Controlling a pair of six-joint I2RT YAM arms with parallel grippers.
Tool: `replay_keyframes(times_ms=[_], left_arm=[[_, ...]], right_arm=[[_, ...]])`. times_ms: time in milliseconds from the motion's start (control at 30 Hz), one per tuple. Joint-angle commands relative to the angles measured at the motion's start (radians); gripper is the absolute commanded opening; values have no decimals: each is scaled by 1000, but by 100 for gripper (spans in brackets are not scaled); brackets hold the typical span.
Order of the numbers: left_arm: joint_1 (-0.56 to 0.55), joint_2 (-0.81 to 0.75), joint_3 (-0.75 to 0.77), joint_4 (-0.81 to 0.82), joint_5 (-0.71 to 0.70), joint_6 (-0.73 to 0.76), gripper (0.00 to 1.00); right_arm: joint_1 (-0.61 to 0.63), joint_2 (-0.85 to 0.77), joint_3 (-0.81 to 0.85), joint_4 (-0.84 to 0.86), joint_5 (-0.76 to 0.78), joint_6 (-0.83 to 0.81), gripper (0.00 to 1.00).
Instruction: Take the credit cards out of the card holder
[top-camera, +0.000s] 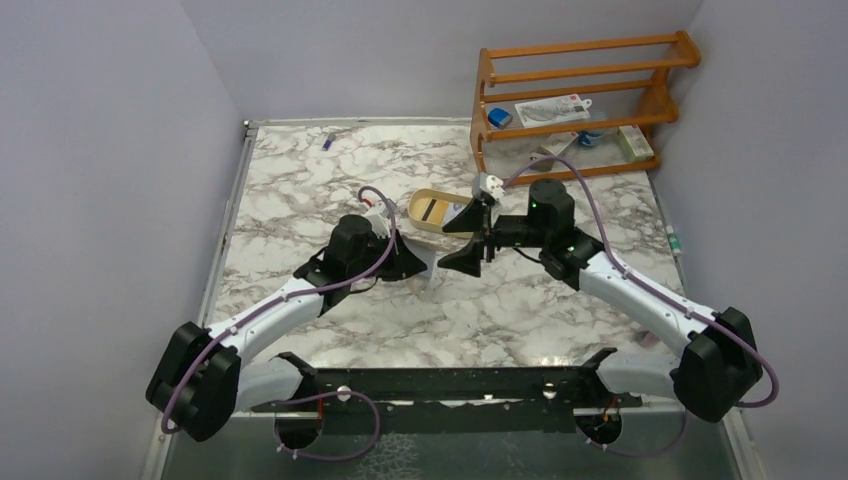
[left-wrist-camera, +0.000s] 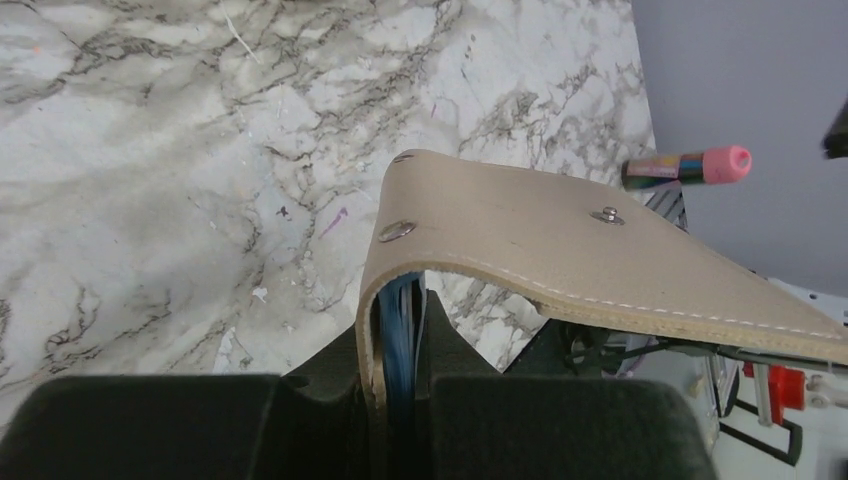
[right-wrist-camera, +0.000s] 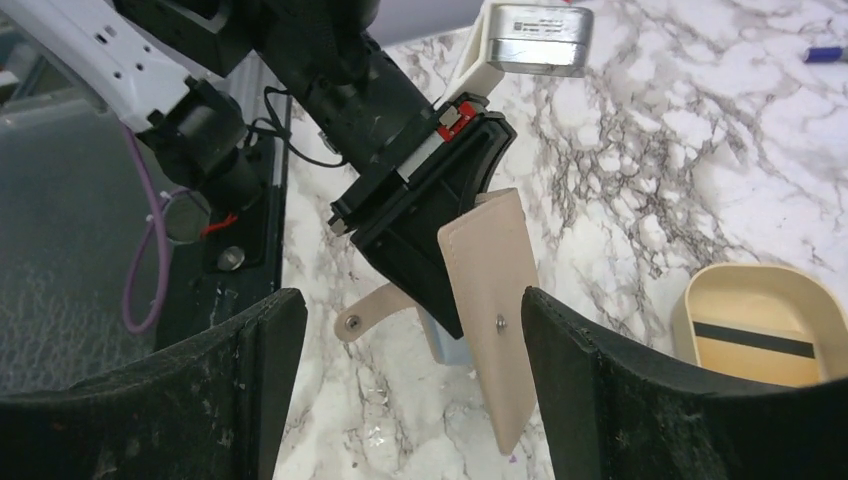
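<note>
Left claw (left-wrist-camera: 395, 350) is closed narrow, clamping the folded edge of the card holder (left-wrist-camera: 560, 250). Right claw (right-wrist-camera: 408, 300) stands wide and holds nothing.

1. Appearance. The card holder is flat tan leather with pale stitching along one edge and metal snap studs on its face. Its flap stands open and curves away from the body. Blue edges of the credit cards (left-wrist-camera: 398, 330) show inside the fold, between the left claw's fingers.

2. Edges and open room. On the top view the holder sits near the centre of the marble desk (top-camera: 500, 310). Bare marble extends toward 6 o'clock and 9 o'clock. An oval tan tray (top-camera: 412, 210) lies close at 12 o'clock, and a wooden rack (top-camera: 580, 100) occupies the corner at 1 o'clock. A pink-capped marker (left-wrist-camera: 690, 167) shows at the desk edge in the left wrist view.

3. Position relative to the claws. The right claw faces the holder from 3 o'clock. In the right wrist view the holder lies between the two spread fingers but beyond their tips; contact cannot be confirmed. The free end of the holder points toward 6 o'clock in that view.
</note>
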Motion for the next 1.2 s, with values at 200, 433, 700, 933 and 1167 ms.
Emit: replay_keyframes(times_ms=[200, 433, 700, 933, 1167], left_arm=[[4, 8, 52, -84, 128, 53, 0], [5, 13, 57, -96, 163, 72, 0], [10, 18, 78, -96, 180, 91, 0], [17, 22, 82, -90, 208, 112, 0], [19, -29, 27, 8, 224, 107, 56]], right_arm=[[70, 99, 91, -134, 307, -169, 84], [79, 136, 119, -141, 270, -166, 80], [91, 173, 113, -146, 223, -149, 68], [93, 180, 101, -146, 200, -129, 3], [88, 154, 46, -45, 315, 35, 1]])
